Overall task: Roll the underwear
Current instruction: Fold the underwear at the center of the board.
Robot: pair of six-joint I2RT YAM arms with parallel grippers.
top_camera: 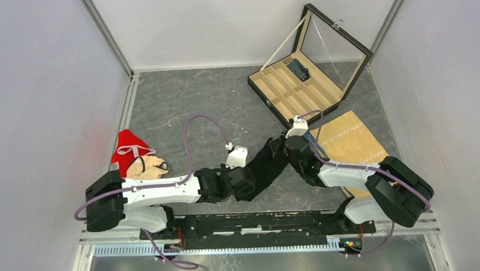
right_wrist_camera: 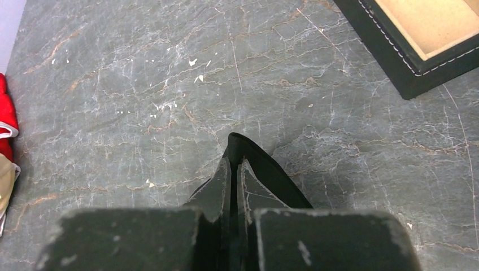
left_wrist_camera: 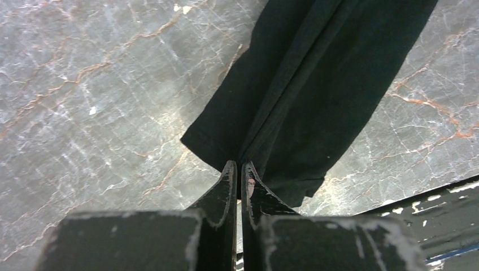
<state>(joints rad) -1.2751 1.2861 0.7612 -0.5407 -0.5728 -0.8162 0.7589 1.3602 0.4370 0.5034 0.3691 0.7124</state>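
Left gripper (left_wrist_camera: 238,167) pinches one end of the black underwear (top_camera: 267,163); right gripper (right_wrist_camera: 234,165) pinches the other. I see it stretched between them, above the table (top_camera: 182,101).

Marbled table (top_camera: 194,107), underwear (top_camera: 266,165), box (top_camera: 313,97), tan cloth (top_camera: 352,140), perhaps clothes (top_camera: 129,148)

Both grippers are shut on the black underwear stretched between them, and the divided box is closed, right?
No: the top external view shows the divided box with its lid open. The left gripper and right gripper are each shut on the black underwear.
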